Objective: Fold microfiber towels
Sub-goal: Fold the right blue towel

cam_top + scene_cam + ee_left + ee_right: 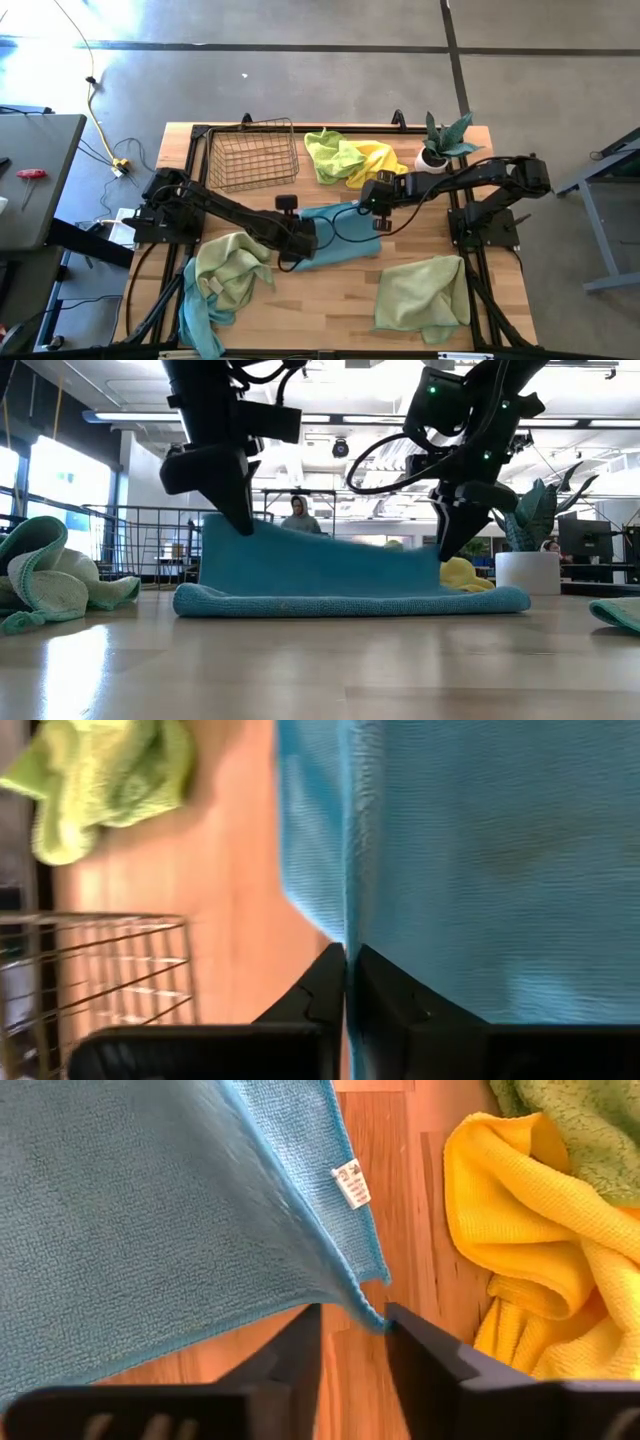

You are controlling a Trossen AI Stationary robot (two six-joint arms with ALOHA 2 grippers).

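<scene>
stretching across the centre of the high view, the pale wooden slatted table (330, 300) carries everything; the dark left arm reaches in from the left edge and the dark right arm from the right, meeting over the middle. a light blue microfiber towel (340, 235) lies at the centre of the frame, its rear edge lifted off the wood at both ends in the low view. the left gripper (346, 982) has its fingers pressed together, pinching that raised blue edge between them. the right gripper (353, 1342) has its fingers spread, the towel's corner (372, 1318) hanging in the gap between them. a pale sage green towel (422, 292) lies flat at lower right, a crumpled sage and teal heap (222, 280) at lower left, a lime green towel (335, 155) and bright yellow towel (380, 160) bunched at upper centre. an empty wire basket (252, 155) sits upper left, a small potted plant (440, 145) upper right
</scene>
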